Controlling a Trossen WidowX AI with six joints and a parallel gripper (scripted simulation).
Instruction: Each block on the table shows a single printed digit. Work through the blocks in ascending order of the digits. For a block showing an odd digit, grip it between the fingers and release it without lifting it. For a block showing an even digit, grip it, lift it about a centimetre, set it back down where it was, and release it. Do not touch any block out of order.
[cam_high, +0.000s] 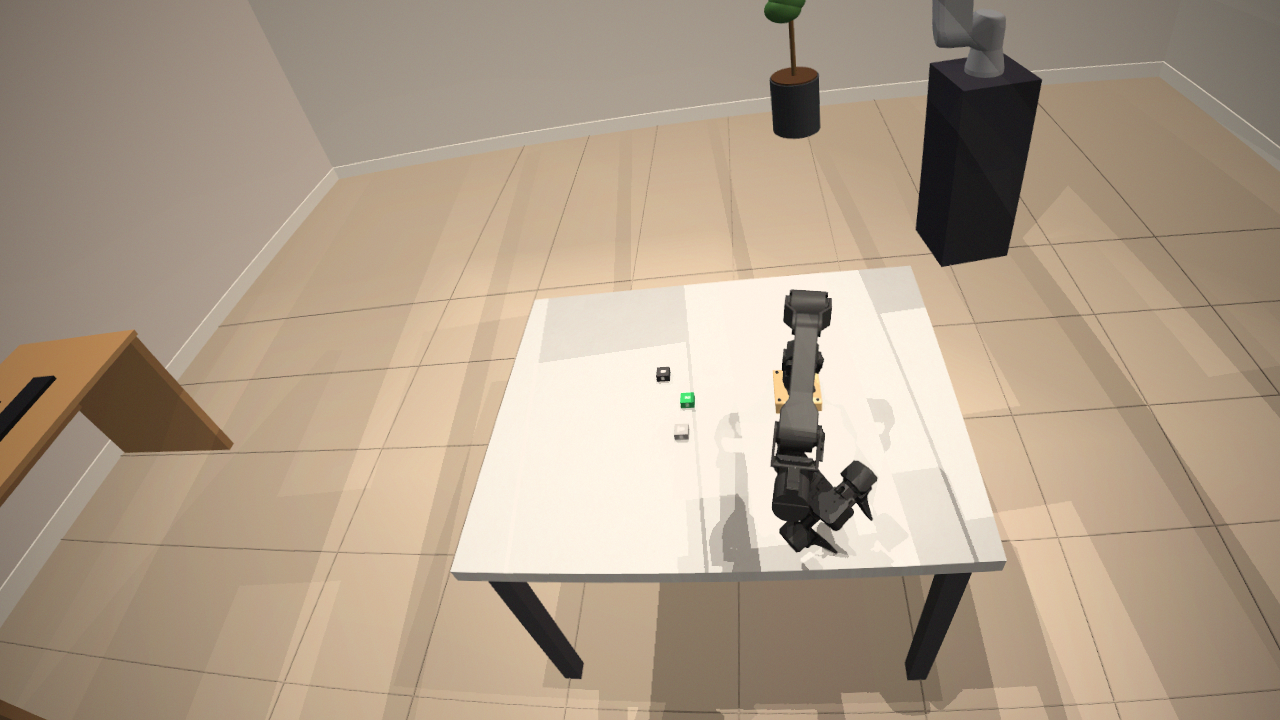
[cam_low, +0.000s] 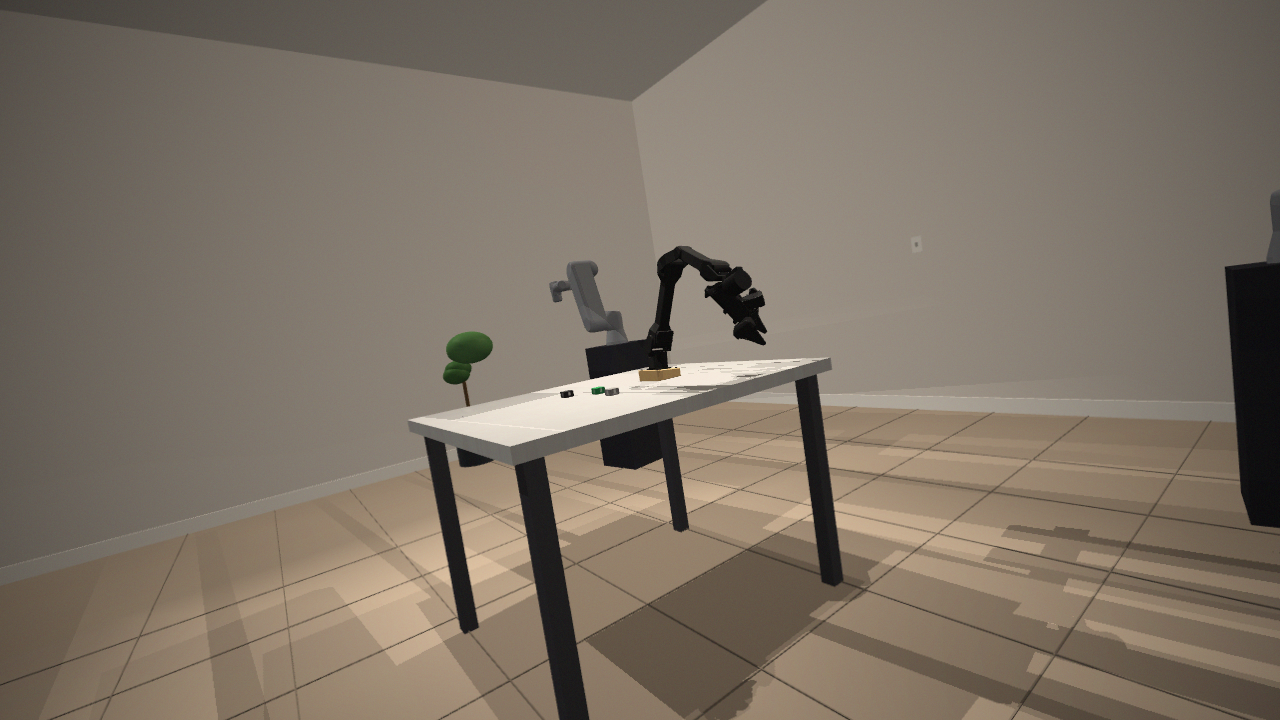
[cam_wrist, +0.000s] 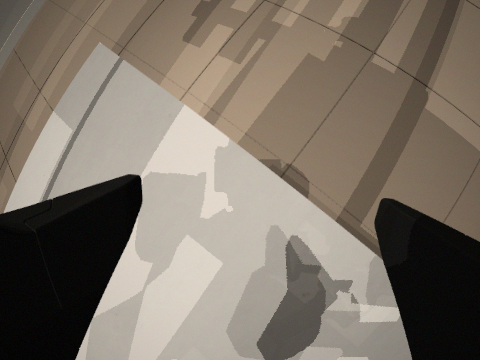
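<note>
The tool (cam_high: 854, 534) (cam_low: 765, 338) (cam_wrist: 263, 200) is open, with nothing between its fingers — it hangs in the air above the near edge of the white counter (cam_high: 581, 501) (cam_low: 501, 434) (cam_wrist: 200, 220), well apart from the blocks. All three blocks rest on the counter: a black block (cam_high: 663, 374) (cam_low: 566, 394), a green block (cam_high: 687, 400) (cam_low: 597, 390) and a pale grey block (cam_high: 681, 432) (cam_low: 612, 391). They sit near one another in a loose line, apart, the green one between the other two; their printed digits are too small to read. Behind the counter, a dark cylindrical plant pot (cam_high: 794, 107) (cam_low: 475, 458) stands on the floor — it holds brown soil (cam_high: 793, 77) and a thin-trunked plant with rounded green foliage (cam_high: 784, 9) (cam_low: 469, 347).
</note>
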